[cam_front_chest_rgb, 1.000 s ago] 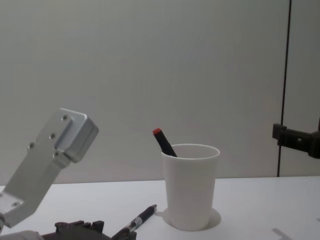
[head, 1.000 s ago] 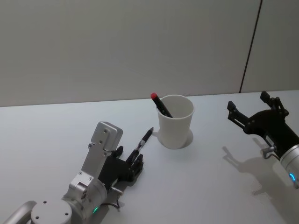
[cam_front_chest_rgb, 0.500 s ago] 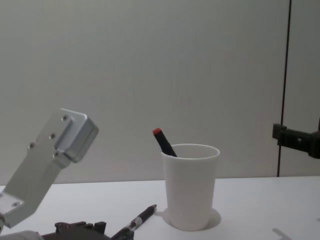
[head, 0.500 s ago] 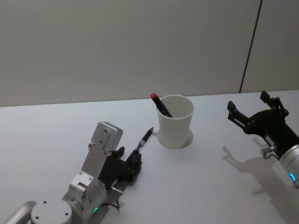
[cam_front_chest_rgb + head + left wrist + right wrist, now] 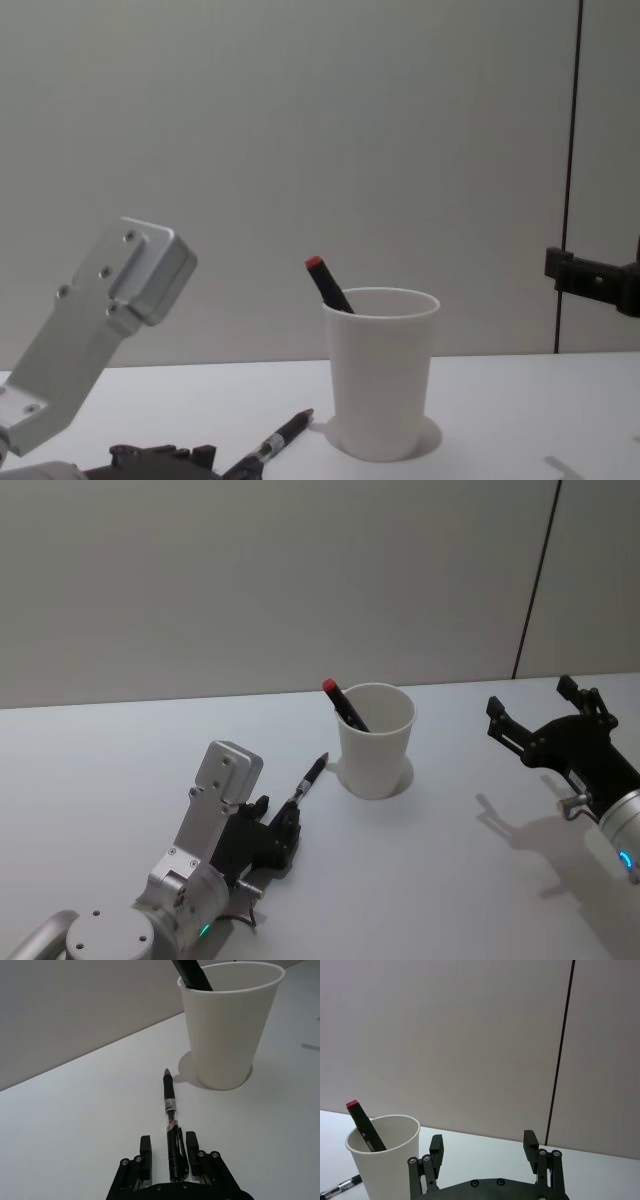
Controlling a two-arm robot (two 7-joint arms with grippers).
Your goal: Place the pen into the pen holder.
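Note:
A black pen with a clear middle section lies flat on the white table, its tip pointing at the pen holder, a white paper cup. A black marker with a red cap leans inside the cup. My left gripper sits low at the pen's rear end. In the left wrist view the left gripper is open, and the pen lies between its fingers with a gap on one side. My right gripper hovers open to the right of the cup, holding nothing.
The table is bare white around the cup and pen. A grey wall rises behind the table's far edge, with a dark vertical seam at the right.
The left gripper's fingers have drawn a little closer together around the pen's rear end. Pen, cup and right arm have not moved.

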